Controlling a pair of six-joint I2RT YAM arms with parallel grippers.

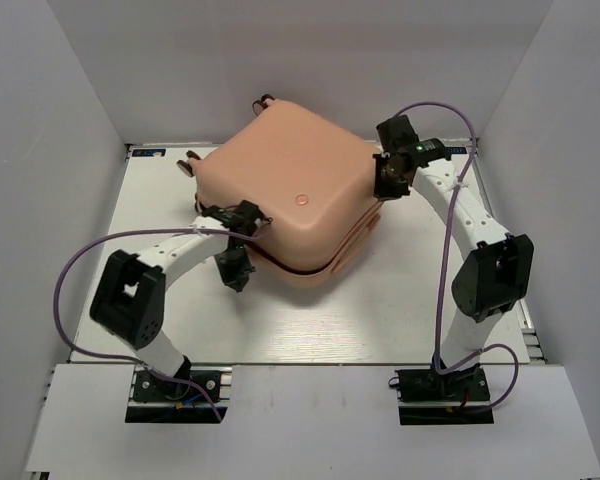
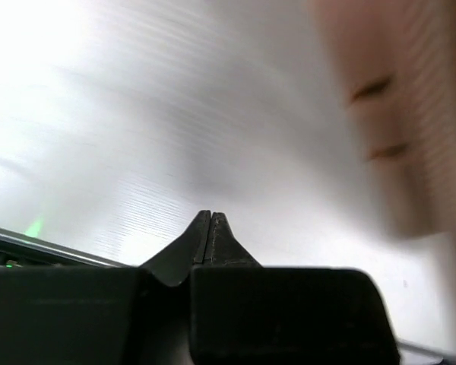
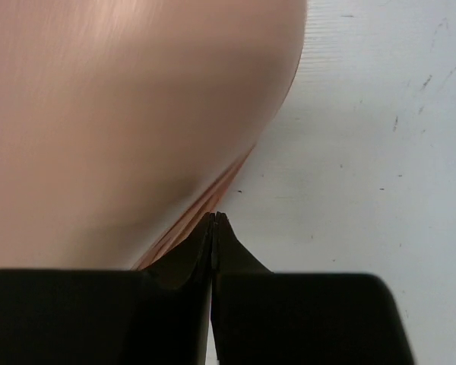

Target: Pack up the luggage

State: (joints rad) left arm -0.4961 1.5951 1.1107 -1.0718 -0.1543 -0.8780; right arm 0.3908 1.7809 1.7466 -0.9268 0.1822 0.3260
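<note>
The pale pink luggage (image 1: 280,195) lies in the middle of the table with its upper shell down over the lower one; a thin dark gap runs along its near edge. My left gripper (image 1: 234,275) is shut and empty at the case's near left corner, low by the table. In the left wrist view the shut gripper (image 2: 210,218) points over bare table, with the blurred luggage (image 2: 410,114) to its right. My right gripper (image 1: 383,185) is shut and empty against the case's right side. In the right wrist view its tips (image 3: 214,219) sit at the luggage's (image 3: 121,114) seam.
The white table (image 1: 310,320) is boxed in by grey walls on the left, back and right. The case's small wheels (image 1: 263,101) stick out at its back left side. No folded clothes show.
</note>
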